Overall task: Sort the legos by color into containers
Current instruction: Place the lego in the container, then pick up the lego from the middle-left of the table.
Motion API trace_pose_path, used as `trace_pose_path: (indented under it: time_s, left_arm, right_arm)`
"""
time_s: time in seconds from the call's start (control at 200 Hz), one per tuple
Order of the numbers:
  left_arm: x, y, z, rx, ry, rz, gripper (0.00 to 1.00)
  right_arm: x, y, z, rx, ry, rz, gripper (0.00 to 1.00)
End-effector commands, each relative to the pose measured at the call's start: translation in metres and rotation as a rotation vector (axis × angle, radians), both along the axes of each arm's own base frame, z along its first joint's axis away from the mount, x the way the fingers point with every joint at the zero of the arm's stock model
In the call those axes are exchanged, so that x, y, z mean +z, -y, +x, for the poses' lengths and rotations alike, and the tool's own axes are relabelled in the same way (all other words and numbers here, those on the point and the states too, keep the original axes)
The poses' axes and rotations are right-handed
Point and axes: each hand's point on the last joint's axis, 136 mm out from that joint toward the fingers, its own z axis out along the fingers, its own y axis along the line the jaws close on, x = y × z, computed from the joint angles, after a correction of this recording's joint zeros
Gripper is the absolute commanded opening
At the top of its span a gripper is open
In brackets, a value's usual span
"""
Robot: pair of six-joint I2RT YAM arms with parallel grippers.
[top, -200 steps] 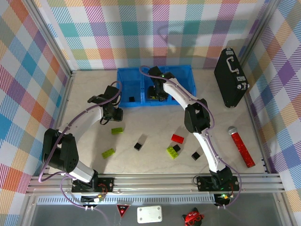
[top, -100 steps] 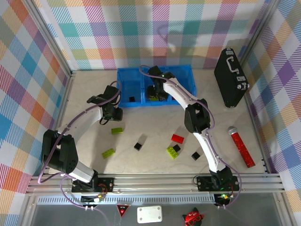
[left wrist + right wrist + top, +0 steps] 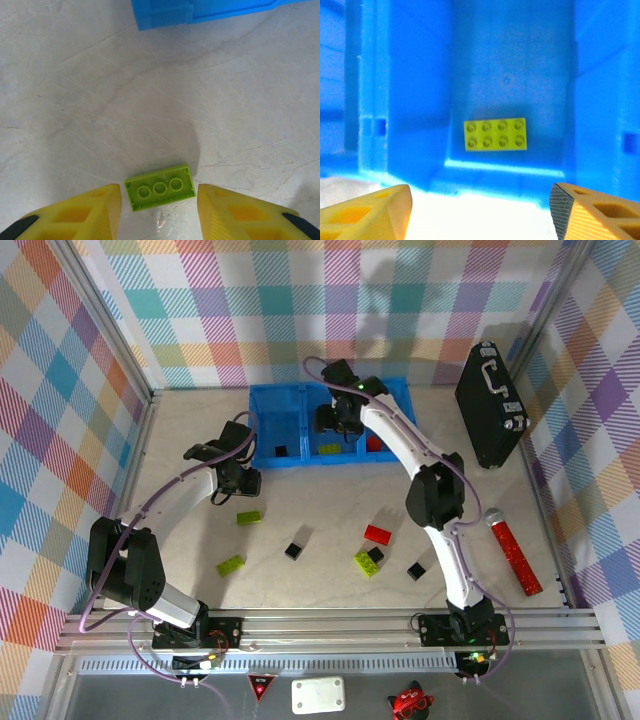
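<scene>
The blue bin (image 3: 268,400) stands at the back with three containers. Its left one holds a black cube (image 3: 281,451), the middle one a lime brick (image 3: 329,449), the right one a red piece (image 3: 375,443). My right gripper (image 3: 340,420) hovers open above the middle container, and the lime brick (image 3: 495,134) lies flat on its floor beyond the fingers. My left gripper (image 3: 236,483) is open over the table. An upside-down lime brick (image 3: 160,187) lies well below its yellow fingers (image 3: 95,205), touching neither. More legos lie loose: lime (image 3: 231,564), black (image 3: 293,550), red (image 3: 378,534), lime (image 3: 368,560), black (image 3: 416,571).
A black hard case (image 3: 490,405) leans at the right wall. A red glittery cylinder (image 3: 513,551) lies near the right edge. Checked walls close in the table on three sides, and the bin's front wall (image 3: 200,10) is just beyond the left gripper.
My right gripper has risen and drawn back from the middle container, and the lime brick there now shows in full. The left arm has hardly moved.
</scene>
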Motion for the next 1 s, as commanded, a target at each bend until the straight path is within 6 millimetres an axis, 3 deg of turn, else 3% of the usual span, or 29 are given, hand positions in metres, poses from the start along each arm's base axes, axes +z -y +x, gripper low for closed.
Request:
trace_pose_path:
  time_s: [0.0, 0.13, 0.365, 0.49, 0.57, 0.865, 0.94, 0.995]
  left_arm:
    - [0.009, 0.005, -0.002, -0.011, 0.011, -0.035, 0.45]
    - [0.012, 0.009, -0.006, 0.002, 0.000, -0.065, 0.45]
    - [0.010, 0.041, -0.017, -0.033, -0.031, -0.116, 0.46]
    - [0.001, 0.056, -0.025, -0.036, -0.043, -0.141, 0.45]
    - [-0.003, 0.066, -0.032, -0.035, -0.052, -0.156, 0.45]
    - [-0.014, 0.098, -0.070, -0.073, -0.096, -0.183, 0.47]
    - [-0.015, 0.105, -0.083, -0.100, -0.107, -0.189, 0.47]
    - [-0.016, 0.110, -0.092, -0.117, -0.115, -0.193, 0.48]
  right_arm:
    - [0.024, 0.018, -0.020, -0.006, 0.010, -0.008, 0.73]
    - [0.033, 0.034, -0.042, -0.022, 0.003, -0.004, 0.70]
    - [0.041, 0.070, -0.082, -0.079, 0.022, -0.005, 0.65]
    - [0.048, 0.083, -0.107, -0.064, 0.070, 0.059, 0.76]
    - [0.048, 0.090, -0.123, -0.057, 0.067, 0.126, 0.78]
    - [0.010, 0.118, -0.174, -0.040, -0.029, 0.119, 0.91]
    - [0.002, 0.122, -0.183, -0.037, -0.054, 0.122, 1.00]
    - [-0.003, 0.124, -0.188, -0.033, -0.065, 0.121, 0.99]
